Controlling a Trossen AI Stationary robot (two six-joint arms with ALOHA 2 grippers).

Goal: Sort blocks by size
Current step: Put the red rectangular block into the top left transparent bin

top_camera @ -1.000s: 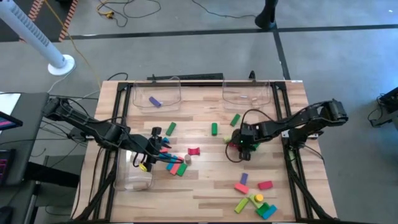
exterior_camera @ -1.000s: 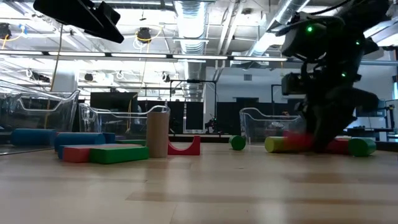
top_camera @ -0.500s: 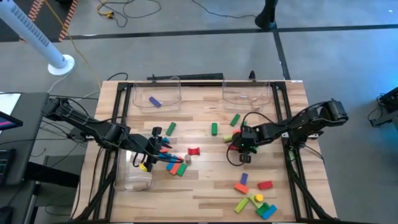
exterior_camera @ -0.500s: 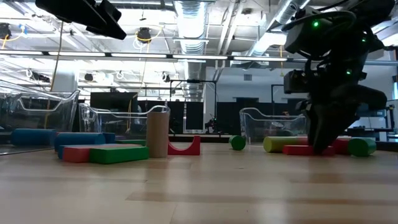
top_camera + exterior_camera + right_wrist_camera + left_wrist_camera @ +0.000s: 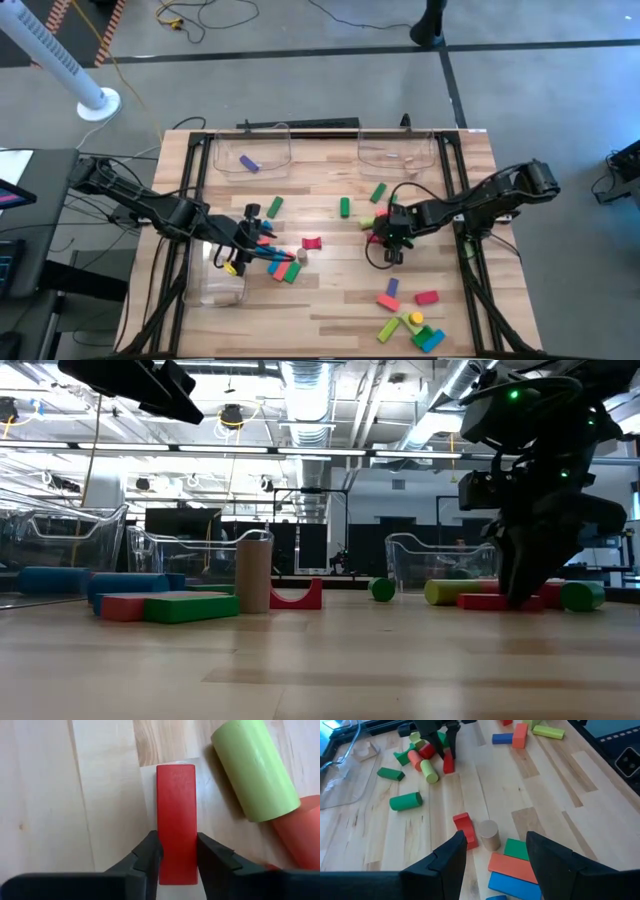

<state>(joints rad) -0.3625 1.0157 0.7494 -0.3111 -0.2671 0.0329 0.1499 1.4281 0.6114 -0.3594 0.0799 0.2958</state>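
Light wood-plank table (image 5: 330, 290), blocks (image 5: 405, 325) scattered; ceiling ducts, lights behind.

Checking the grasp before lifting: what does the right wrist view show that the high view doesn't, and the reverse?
Right wrist only: the right gripper has its fingers pressed against both sides of the red bar, which lies flat.

High only: the left gripper over the cluster of blocks, and the clear bins.

Both: the light green cylinder beside the bar.
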